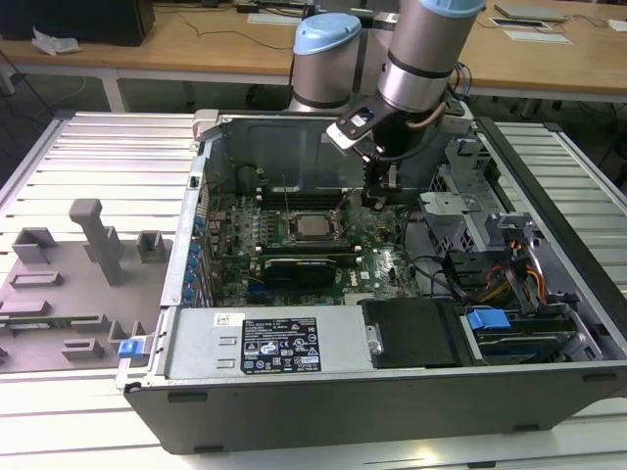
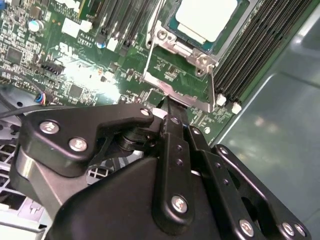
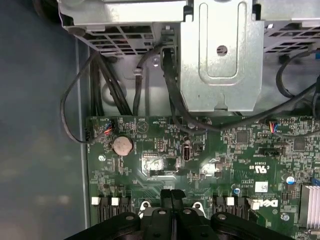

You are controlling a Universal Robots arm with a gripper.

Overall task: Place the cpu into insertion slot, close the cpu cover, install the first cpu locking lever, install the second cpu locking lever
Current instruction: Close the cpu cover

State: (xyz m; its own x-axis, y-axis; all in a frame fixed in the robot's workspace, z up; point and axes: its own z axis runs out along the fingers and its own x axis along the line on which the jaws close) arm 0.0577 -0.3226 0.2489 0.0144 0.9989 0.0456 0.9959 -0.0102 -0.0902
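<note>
**Item: cpu (image 1: 312,227), seated.** It lies flat in the insertion slot (image 1: 290,226) on the green circuit board (image 1: 377,245), inside the open computer case (image 1: 392,411).

**Relation to gripper:** In the exterior view the gripper (image 1: 375,196) hangs just beside the insertion slot, toward the exterior view's right and slightly farther from the camera. In the second wrist view the gripper (image 2: 167,103) has its tip at the free edge of the raised cpu cover. I cannot tell whether it touches the cover.

**Gripper state:** In the first wrist view the gripper (image 3: 171,194) has its two black fingers (image 3: 165,196) pressed together, with no gap and nothing visible between them.

**Appearance of cpu:** Square, with a pale silver top that is smooth and matt, and a thin blue-green margin showing around it in the second wrist view (image 2: 206,17).

**cpu cover (image 2: 176,51):** A thin, bright stamped-metal frame standing open, swung up off the cpu on its hinge. A slim metal lever (image 2: 213,82) runs along one side of the slot. Whether it is latched cannot be told.

**Surroundings:**
- Long black memory slots (image 2: 252,47), ribbed, flank the insertion slot.
- A long black graphics card (image 1: 309,266) lies just nearer the camera than the slot.
- A round silver coin battery (image 3: 122,145) sits on the board.
- A folded grey sheet-metal bracket (image 3: 220,55) and black cables (image 3: 107,85) lie beyond the board's edge, away from the slot.
</note>
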